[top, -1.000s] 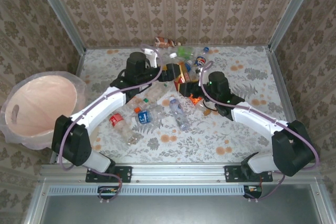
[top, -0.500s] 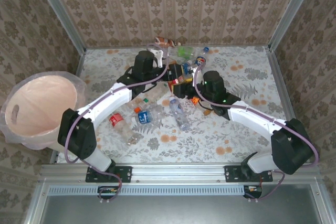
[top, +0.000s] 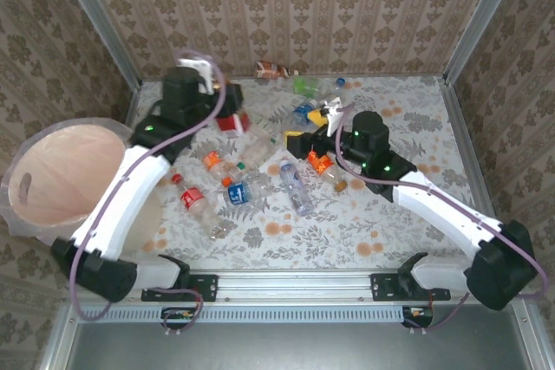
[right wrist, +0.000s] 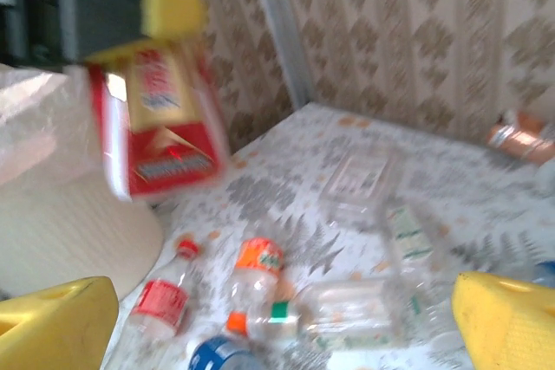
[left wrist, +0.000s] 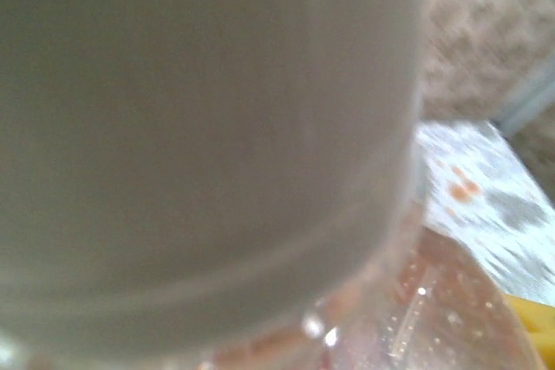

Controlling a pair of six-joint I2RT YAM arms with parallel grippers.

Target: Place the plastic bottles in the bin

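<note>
Red-and-gold box (top: 236,123) clamped in left gripper (top: 227,113); right gripper (top: 314,127) spread wide, empty. Bin (top: 61,171) well apart: box could be dropped short.

Beige wallpaper with a repeating brown damask motif covers the walls (top: 347,6) on three sides. Slanted aluminium posts, one on the left (top: 97,15) and one on the right (top: 484,15), frame the back corners. The surface (top: 399,231) wears a white cloth printed with orange flowers and grey-green leaves. A metal rail (top: 295,282) runs along its near edge, with a grey panel (top: 295,344) below. The light is soft and even.
</note>
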